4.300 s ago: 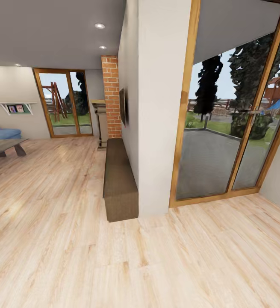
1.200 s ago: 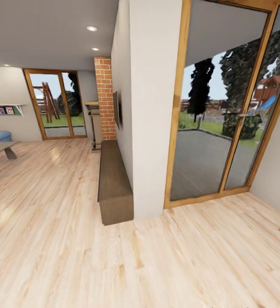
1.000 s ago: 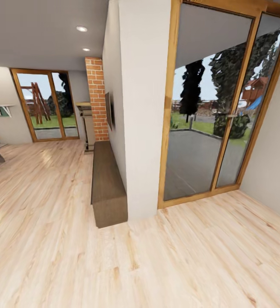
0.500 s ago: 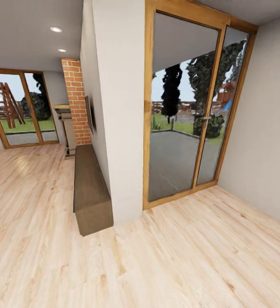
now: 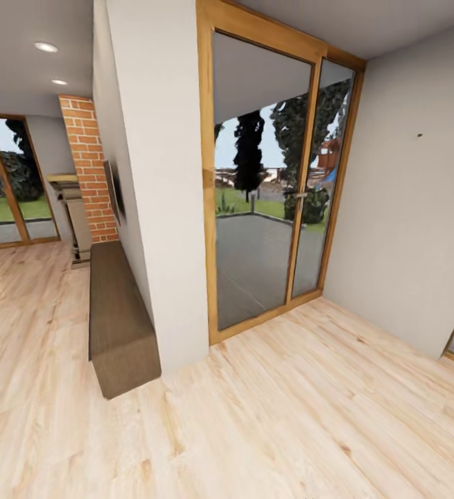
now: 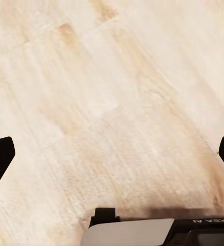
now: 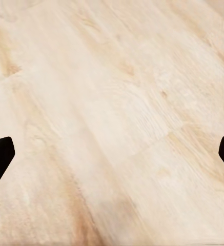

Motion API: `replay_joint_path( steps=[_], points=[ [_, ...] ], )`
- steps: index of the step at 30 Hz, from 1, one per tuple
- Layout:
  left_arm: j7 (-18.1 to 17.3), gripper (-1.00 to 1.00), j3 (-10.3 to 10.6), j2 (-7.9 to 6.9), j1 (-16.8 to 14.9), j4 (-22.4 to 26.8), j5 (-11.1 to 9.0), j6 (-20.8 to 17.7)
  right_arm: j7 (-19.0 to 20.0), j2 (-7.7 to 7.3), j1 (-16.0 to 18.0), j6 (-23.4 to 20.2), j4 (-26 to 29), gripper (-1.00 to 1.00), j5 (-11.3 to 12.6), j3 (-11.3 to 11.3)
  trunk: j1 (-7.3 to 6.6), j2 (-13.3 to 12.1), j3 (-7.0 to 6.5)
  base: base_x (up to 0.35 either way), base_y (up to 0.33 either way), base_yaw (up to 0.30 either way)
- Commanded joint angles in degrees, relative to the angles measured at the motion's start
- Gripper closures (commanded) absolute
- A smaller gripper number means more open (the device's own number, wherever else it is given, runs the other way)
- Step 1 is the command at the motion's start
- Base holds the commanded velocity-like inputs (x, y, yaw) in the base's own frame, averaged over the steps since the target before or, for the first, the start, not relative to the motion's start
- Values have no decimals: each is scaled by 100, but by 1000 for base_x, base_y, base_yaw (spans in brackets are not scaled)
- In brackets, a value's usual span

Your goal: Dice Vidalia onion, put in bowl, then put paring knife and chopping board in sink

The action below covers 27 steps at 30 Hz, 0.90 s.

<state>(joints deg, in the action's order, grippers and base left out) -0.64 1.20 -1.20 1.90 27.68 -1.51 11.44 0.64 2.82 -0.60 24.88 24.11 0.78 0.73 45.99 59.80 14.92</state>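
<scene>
Robot is being driven over wooden floor; glass door at 12 o'clock. Left gripper and right gripper are being carried spread wide, empty. Nothing judged done; whole task remaining.

Before me pale plank floor, a white wall with a brown bench alongside, a wood-framed glass door, a brick column.

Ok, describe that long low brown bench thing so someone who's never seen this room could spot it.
Find the white partition wall beside the wood-framed glass door. Along its foot, on the pale plank floor, runs the long dark-brown wooden bench. It is the only low, dark block; the red brick column behind stands tall.
</scene>
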Motion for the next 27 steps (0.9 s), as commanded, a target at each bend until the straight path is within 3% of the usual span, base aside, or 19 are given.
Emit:
replay_joint_path(
  steps=[1,27],
  points=[
    [-7,-100,12,-4,4,9,-16,7,7,0,-1,8,6,-100,10,6,-22,-38,-20,0,0,-241],
    [-7,-100,12,-4,4,1,-16,7,7,0,-1,8,6,-100,10,6,-593,-1081,-656,0,0,-218]
  ],
)
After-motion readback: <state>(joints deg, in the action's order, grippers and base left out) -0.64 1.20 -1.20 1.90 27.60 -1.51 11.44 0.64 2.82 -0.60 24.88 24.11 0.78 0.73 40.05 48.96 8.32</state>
